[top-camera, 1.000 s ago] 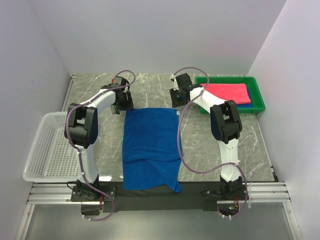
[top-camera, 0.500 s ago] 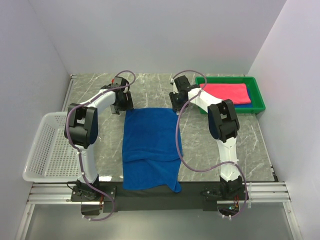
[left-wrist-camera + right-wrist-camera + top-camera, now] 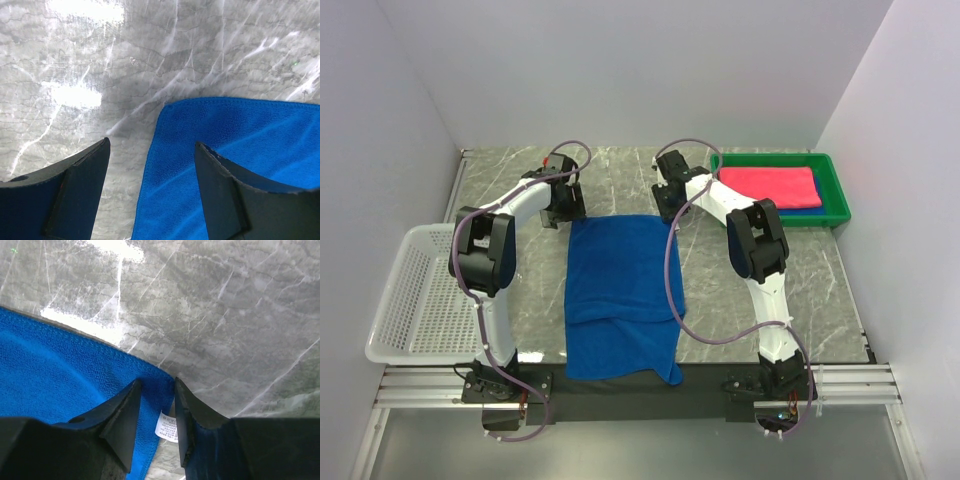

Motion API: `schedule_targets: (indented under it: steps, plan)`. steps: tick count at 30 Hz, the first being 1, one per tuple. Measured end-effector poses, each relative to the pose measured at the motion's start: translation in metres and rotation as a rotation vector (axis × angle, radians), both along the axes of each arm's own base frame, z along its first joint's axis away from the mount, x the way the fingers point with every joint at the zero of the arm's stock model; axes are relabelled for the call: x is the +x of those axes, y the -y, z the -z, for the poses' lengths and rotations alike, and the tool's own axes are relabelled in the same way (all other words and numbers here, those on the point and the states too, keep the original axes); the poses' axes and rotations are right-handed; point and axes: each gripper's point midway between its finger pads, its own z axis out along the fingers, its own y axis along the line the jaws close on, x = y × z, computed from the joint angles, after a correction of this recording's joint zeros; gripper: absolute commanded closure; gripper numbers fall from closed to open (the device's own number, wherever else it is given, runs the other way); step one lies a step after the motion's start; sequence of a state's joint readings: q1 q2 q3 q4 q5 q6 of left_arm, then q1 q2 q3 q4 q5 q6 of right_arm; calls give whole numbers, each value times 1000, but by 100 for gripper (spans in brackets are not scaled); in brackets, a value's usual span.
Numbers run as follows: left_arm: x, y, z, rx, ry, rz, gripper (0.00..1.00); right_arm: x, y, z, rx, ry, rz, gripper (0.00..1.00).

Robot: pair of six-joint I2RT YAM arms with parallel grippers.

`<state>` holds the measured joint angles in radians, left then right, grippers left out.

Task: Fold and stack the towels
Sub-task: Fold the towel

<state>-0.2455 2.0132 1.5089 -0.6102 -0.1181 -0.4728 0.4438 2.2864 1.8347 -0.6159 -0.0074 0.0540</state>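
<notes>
Between the two arms, spread flat on the table (image 3: pixel 820 280): a blue towel (image 3: pixel 620 265), long side running away from the bases, a fold line across its near part, near end reaching past the table's front edge onto the black strip. At its far-left corner, the left gripper (image 3: pixel 151 144), jaws wide apart, holding nothing. From that wrist: the corner of the cloth lying in the gap, one finger (image 3: pixel 225 190) over the blue, the other finger (image 3: pixel 75 190) over bare marble, just beside the hem. At the far-right corner, the right gripper (image 3: pixel 156 381), jaws only a narrow slot apart. From that wrist: the tip of the corner right in the slot, hem running off to the left beyond one finger, a white label (image 3: pixel 167 427) showing through the gap. Cloth flat there, not lifted, with no visible pinch on it. Far right, in the green tray (image 3: pixel 840 200): a pink towel (image 3: pixel 770 185) folded on top of a second blue towel (image 3: pixel 808 211), only a strip of that one showing. At the table's left edge, a white basket (image 3: pixel 395 300).
</notes>
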Motion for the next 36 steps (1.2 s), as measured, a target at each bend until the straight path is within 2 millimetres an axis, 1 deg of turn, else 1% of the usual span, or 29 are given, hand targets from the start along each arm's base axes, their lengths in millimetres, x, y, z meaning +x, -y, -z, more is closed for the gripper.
schedule_targets:
  steps: [1, 8, 12, 15, 17, 18, 19, 22, 25, 36]
  plan:
    - [0, 0, 0, 1, 0, 0, 26, 0, 0, 0, -2, 1, 1, 65]
    - [0, -1, 0, 6, 0, 6, 26, -1, -1, 0, -3, 1, 14, 65]
    - [4, 0, 4, 7, -4, 6, 29, -1, -1, 0, -4, 1, 19, 65]
    - [14, 3, 10, 7, -6, 6, 34, -1, -1, 0, -3, 1, 21, 65]
    - [19, 4, 16, 8, -12, 6, 41, -1, -1, 0, -3, 1, 21, 65]
    - [20, 4, 19, 10, -17, 6, 47, -1, -1, 1, -3, 0, 21, 65]
    - [20, 3, 20, 18, -22, 7, 48, -1, -1, 1, -2, 0, 21, 65]
    - [24, 4, 21, 17, -18, 16, 49, -1, -1, 1, -2, 0, 21, 65]
    - [24, 4, 21, 21, -17, 20, 55, -1, -1, 1, -2, 1, 21, 65]
    - [23, 1, 24, 41, -19, 32, 60, -1, -1, 1, -1, 4, 21, 65]
